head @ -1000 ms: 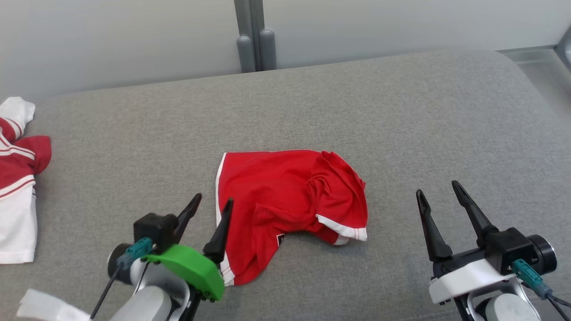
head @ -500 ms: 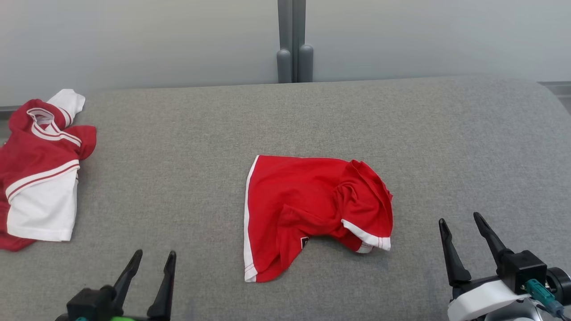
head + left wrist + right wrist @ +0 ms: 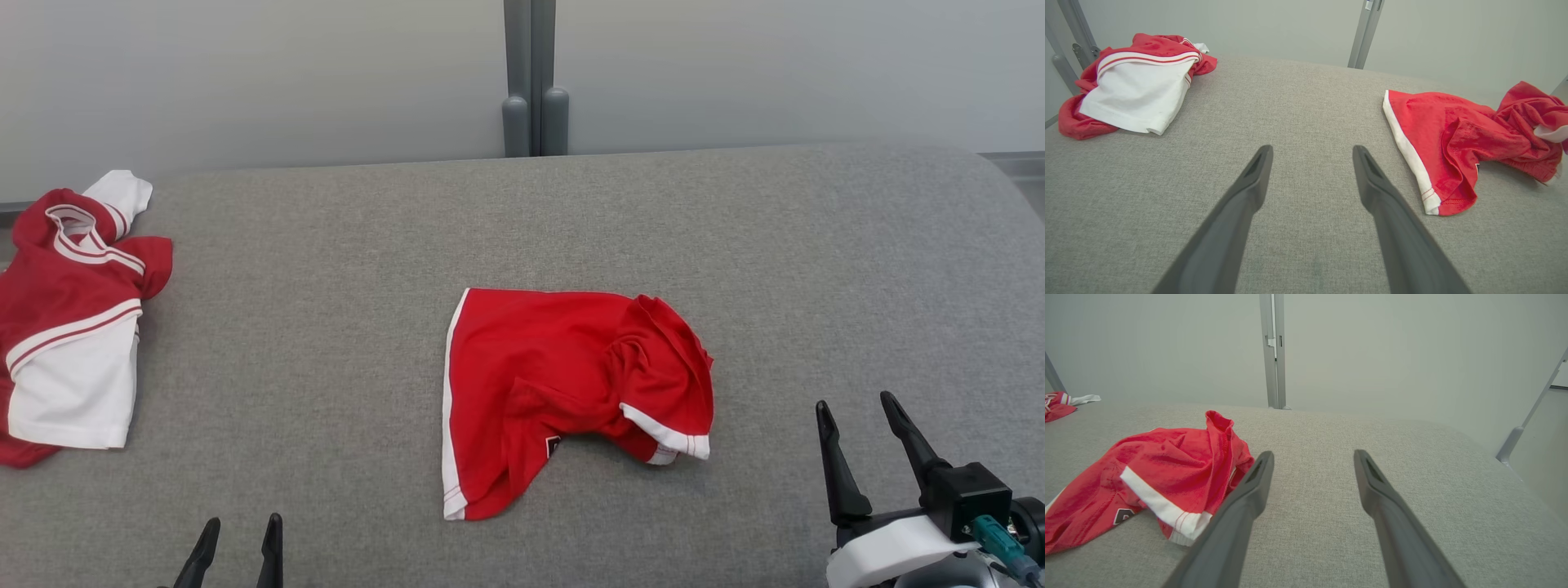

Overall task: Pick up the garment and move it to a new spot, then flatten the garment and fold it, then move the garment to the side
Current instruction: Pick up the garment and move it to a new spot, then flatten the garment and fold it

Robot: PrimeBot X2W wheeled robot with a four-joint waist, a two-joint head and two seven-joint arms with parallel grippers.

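Both claws stood spread and empty, the left gripper (image 3: 245, 523) and the right gripper (image 3: 853, 402). The red garment (image 3: 563, 384) lay crumpled between them, nearer the right — I'd pinch its white-trimmed edges, not the bunched middle. Bare grey cushion (image 3: 326, 245) stretched ahead of the left claw; a red-and-white shirt (image 3: 65, 327) crowded its far outer side — best avoided.

- I see my left gripper (image 3: 1311, 150) over the grey cushion (image 3: 1298, 102), fingers spread apart.
- The crumpled red garment (image 3: 1457, 139) lies right of the gripper, not touching it.
- A red-and-white shirt (image 3: 1135, 81) lies beyond the gripper, far left.
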